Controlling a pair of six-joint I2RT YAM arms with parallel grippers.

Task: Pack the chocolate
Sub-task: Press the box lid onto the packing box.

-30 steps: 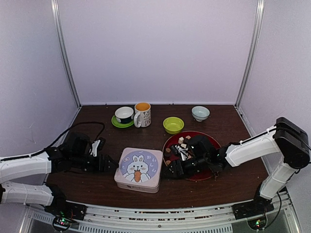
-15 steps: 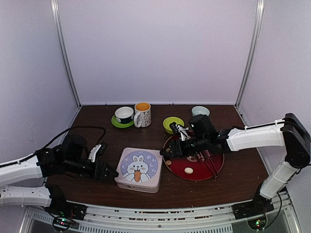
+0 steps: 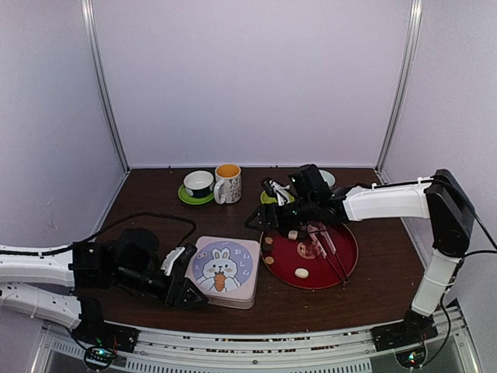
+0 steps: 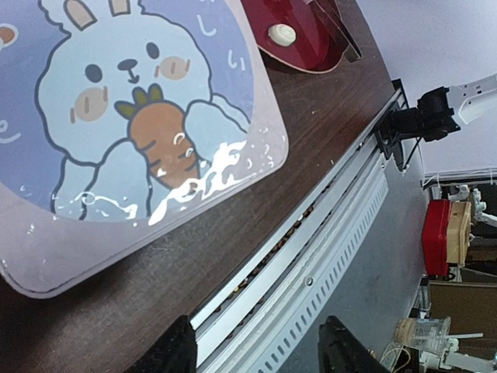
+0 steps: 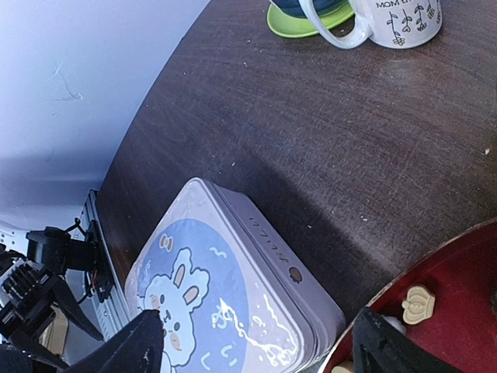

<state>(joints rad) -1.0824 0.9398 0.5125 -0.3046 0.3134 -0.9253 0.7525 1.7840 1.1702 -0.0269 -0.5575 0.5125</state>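
A few small chocolate pieces lie on the left part of the red plate [image 3: 342, 268]: a cream oval [image 3: 301, 273], a tan one [image 3: 269, 259] and a pale one [image 3: 293, 234]. The closed bunny tin [image 3: 223, 268] sits left of the plate. My right gripper [image 3: 253, 221] is open and empty, hovering above the table between the tin's far edge and the plate. In its wrist view I see the tin [image 5: 225, 303] and a cream crown-shaped piece [image 5: 418, 303]. My left gripper [image 3: 189, 294] is open and empty at the tin's front-left corner, over the table's near edge [image 4: 233, 256].
A cup on a green saucer [image 3: 199, 186], a mug [image 3: 228, 183], a green bowl [image 3: 277, 200] and a pale blue bowl [image 3: 323, 179] stand along the back. A pinkish tool [image 3: 320, 237] and dark sticks [image 3: 335, 263] lie on the plate. A metal rail [image 3: 248, 359] runs along the front.
My right gripper has lifted off the plate and moved back and left, uncovering the pieces. My left gripper has moved forward along the tin's left side to its front corner.
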